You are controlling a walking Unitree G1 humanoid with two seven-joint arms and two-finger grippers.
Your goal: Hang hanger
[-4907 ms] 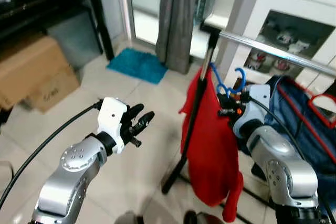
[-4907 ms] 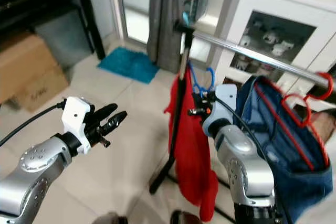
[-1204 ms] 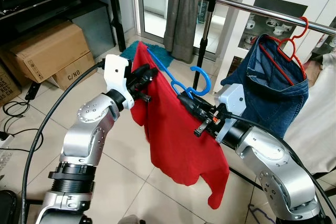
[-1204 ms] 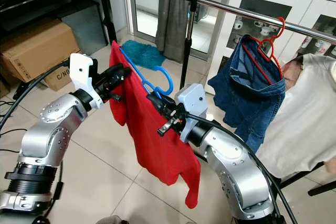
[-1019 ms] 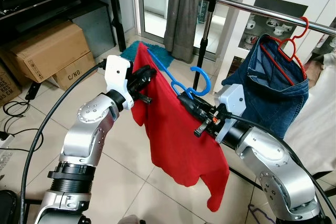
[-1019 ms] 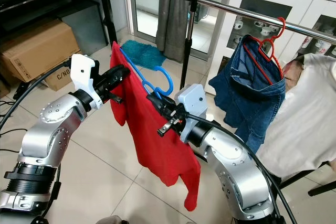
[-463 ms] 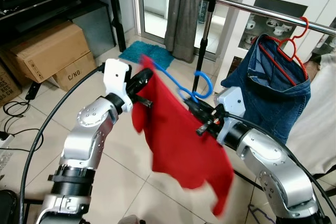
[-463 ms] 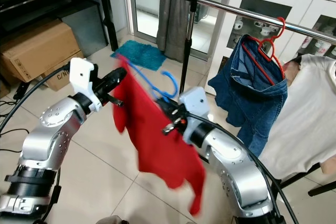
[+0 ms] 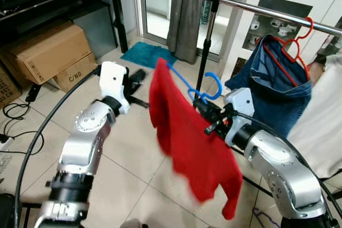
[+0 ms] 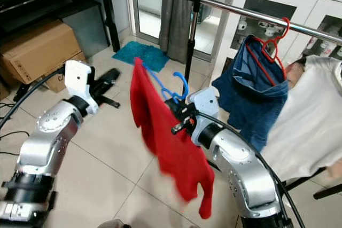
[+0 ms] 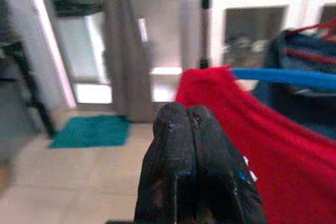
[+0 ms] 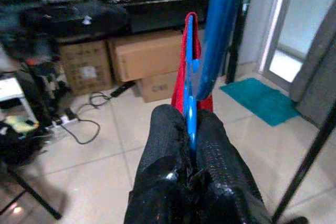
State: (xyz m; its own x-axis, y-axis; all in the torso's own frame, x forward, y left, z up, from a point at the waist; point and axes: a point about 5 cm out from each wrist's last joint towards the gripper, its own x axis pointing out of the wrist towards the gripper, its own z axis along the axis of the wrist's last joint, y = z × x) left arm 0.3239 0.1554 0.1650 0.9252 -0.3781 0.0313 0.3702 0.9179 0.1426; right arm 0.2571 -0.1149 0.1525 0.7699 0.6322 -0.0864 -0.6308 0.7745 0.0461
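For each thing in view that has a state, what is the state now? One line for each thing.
Blue hanger: held by right end effector, not on rail.
Red shirt: draped on the blue hanger.
Left end effector: shut, holding nothing.
Red hanger: hooked on rail, carrying jeans.

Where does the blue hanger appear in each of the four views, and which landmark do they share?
Left eye view: blue hanger at centre, right of the left gripper.
Right eye view: centre, above the red garment.
Left wrist view: a blue bar beyond the shut fingers.
Right wrist view: a blue strip clamped by the right gripper.
Shared landmark: the red garment.
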